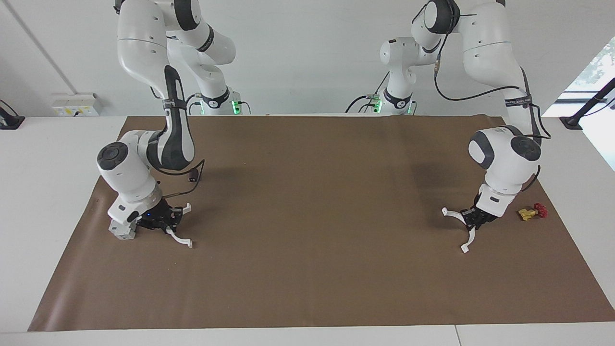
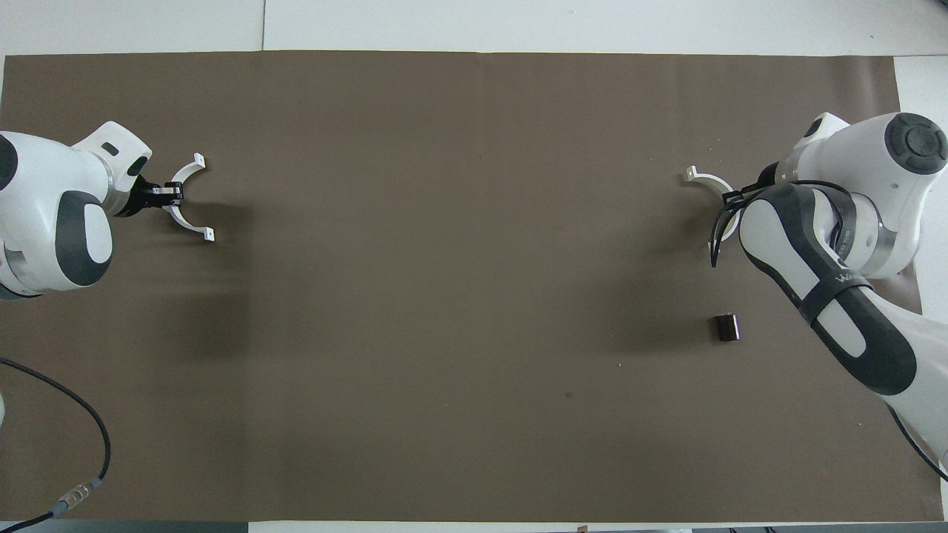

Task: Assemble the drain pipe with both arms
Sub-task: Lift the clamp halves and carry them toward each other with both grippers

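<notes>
The drain pipe is in two separate white arcs, one at each end of the brown mat (image 1: pixel 307 269). My right gripper (image 1: pixel 168 223) is shut on the middle of one arc (image 1: pixel 178 239), low over the mat at the right arm's end. In the overhead view only part of that arc (image 2: pixel 709 180) shows past the right arm. My left gripper (image 1: pixel 473 218) is shut on the middle of the other arc (image 1: pixel 470 239), low over the mat at the left arm's end. The overhead view shows this gripper (image 2: pixel 169 195) and its arc (image 2: pixel 180 217) plainly. The open sides of both arcs face the table's middle.
A grey boxy block (image 1: pixel 121 231) sits on the mat right beside the right gripper, toward the table's end. A yellow-and-red valve (image 1: pixel 532 211) lies beside the left gripper, toward the other end. A black piece lies on the mat by the right arm.
</notes>
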Controlling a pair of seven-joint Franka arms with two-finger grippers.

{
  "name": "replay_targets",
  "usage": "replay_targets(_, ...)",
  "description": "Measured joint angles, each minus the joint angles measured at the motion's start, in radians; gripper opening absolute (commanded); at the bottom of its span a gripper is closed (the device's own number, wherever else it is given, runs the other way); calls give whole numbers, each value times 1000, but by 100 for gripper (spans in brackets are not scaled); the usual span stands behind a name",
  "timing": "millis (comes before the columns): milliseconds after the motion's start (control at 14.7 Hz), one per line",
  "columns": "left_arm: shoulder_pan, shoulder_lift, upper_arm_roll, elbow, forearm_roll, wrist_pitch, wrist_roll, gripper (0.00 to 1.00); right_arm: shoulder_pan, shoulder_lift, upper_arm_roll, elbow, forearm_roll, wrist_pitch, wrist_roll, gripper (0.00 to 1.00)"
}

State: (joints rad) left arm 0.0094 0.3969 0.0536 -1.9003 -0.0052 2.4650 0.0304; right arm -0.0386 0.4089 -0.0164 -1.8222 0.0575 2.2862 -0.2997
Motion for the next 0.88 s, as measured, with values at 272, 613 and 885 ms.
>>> replay_targets(272,0,-33,1,8,0,-12,0,0,180,-5,6,178,0,-195,300,0)
replay_targets(613,0,-80,1,19,0,-73,0,0,439,31,7,231,-13,-198,673,0)
replay_targets(885,0,-83,1,21,0,-77,0,0,563,109,6,305,-24,-187,870,0)
